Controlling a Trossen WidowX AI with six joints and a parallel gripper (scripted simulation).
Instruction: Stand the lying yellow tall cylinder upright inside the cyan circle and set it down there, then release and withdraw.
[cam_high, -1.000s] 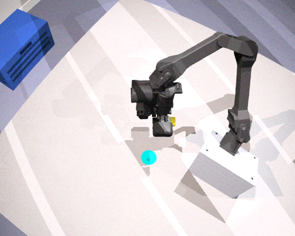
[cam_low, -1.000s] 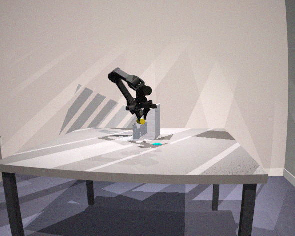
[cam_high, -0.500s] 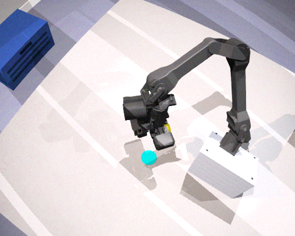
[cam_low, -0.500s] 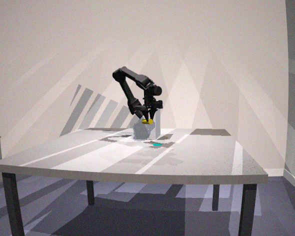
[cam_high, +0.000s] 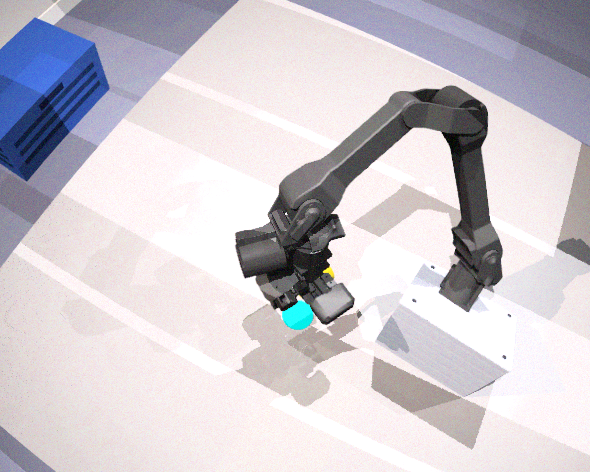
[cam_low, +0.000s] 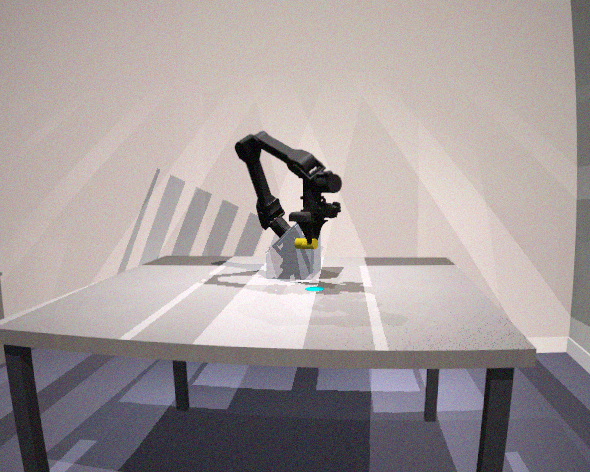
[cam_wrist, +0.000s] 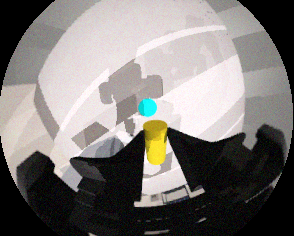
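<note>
My gripper (cam_high: 312, 295) is shut on the yellow tall cylinder (cam_low: 306, 243) and holds it in the air, lying horizontal, well above the table. Only a small yellow end (cam_high: 328, 272) shows past the fingers in the top view. In the wrist view the cylinder (cam_wrist: 155, 141) sits between the two dark fingers (cam_wrist: 152, 158). The cyan circle (cam_high: 297, 315) lies flat on the table, partly hidden under the gripper; it also shows in the exterior view (cam_low: 313, 289) below the cylinder, and in the wrist view (cam_wrist: 147, 106) just beyond the cylinder's end.
The arm's grey base block (cam_high: 450, 335) stands right of the circle; it shows behind the cylinder in the exterior view (cam_low: 292, 260). A blue box (cam_high: 45, 95) is on the floor at far left, off the table.
</note>
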